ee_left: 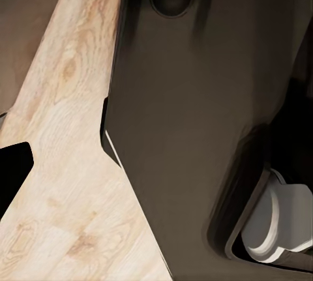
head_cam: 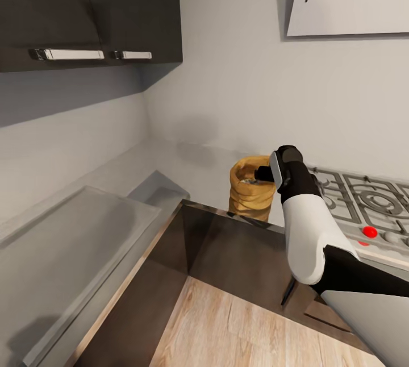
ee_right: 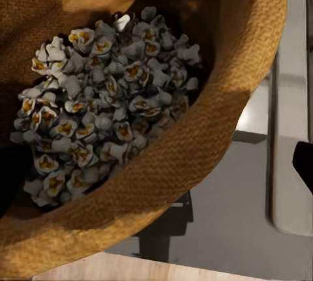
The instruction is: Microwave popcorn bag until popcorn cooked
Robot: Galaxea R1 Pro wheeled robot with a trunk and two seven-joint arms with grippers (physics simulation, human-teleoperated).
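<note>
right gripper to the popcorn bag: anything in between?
Nothing visible. In the head view the right gripper is already at the popcorn bag's rolled rim on the countertop, no object between them. The right wrist view looks straight into the bag at the popcorn. Finger state can't be told.

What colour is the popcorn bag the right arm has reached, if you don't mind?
Tan-yellow burlap, woven texture; the popcorn bag shows best in the right wrist view.

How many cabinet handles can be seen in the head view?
2: a longer handle on the upper cabinet at far left, a shorter handle just right of it. More may lie outside the frame.
</note>
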